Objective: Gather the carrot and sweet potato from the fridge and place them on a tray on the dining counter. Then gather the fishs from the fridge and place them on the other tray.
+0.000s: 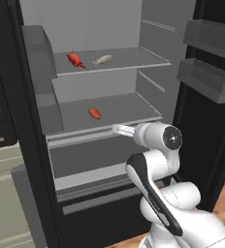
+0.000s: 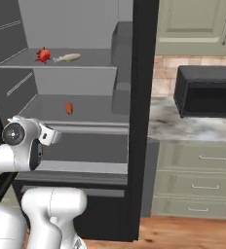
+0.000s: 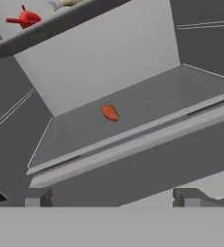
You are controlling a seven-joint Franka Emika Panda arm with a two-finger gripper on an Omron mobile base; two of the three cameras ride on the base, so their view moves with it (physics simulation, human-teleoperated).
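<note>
I have the fridge (image 1: 148,63) open in front of me. The sweet potato (image 1: 94,114) lies alone on the lower shelf (image 1: 129,104), toward its middle. On the shelf above, the red crab (image 1: 75,59) and the pale fish (image 1: 103,59) lie side by side, slightly apart. My gripper (image 3: 111,197) hovers just outside the lower shelf's front edge, fingers spread wide and holding nothing.

Matt grey fridge (image 1: 109,29) shelves; glossy white arm (image 1: 158,193); veined marble counter (image 2: 183,127).
</note>
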